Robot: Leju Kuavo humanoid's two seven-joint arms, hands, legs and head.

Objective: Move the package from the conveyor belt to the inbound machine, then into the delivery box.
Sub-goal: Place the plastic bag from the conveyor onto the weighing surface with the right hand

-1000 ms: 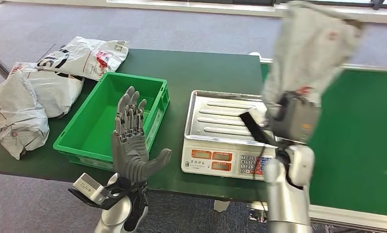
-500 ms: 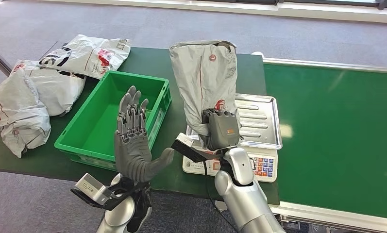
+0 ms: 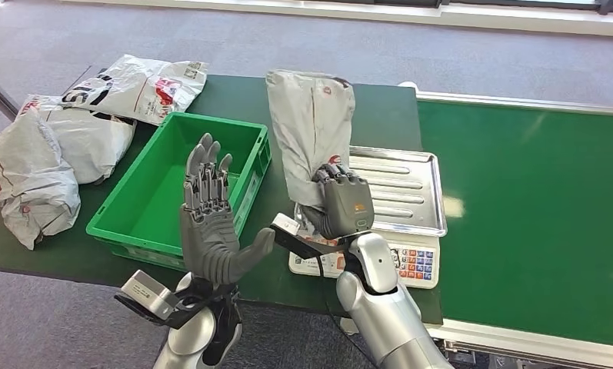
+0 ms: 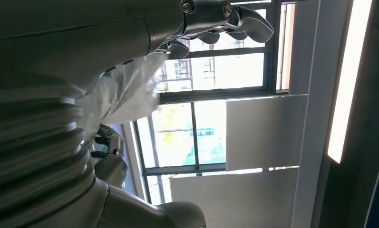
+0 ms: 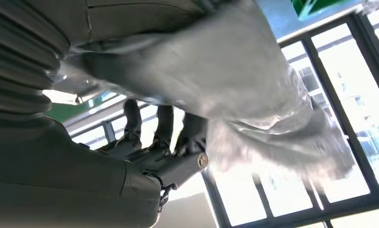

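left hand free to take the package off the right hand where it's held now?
Probably yes: the left hand is raised, holding nothing, beside the package gripped by the right hand; nothing lies between them.

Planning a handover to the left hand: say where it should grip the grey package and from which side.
Grip the package at its free upper half, coming from the bin side. It stands upright, the right hand holds its lower end, and the open left hand faces it.
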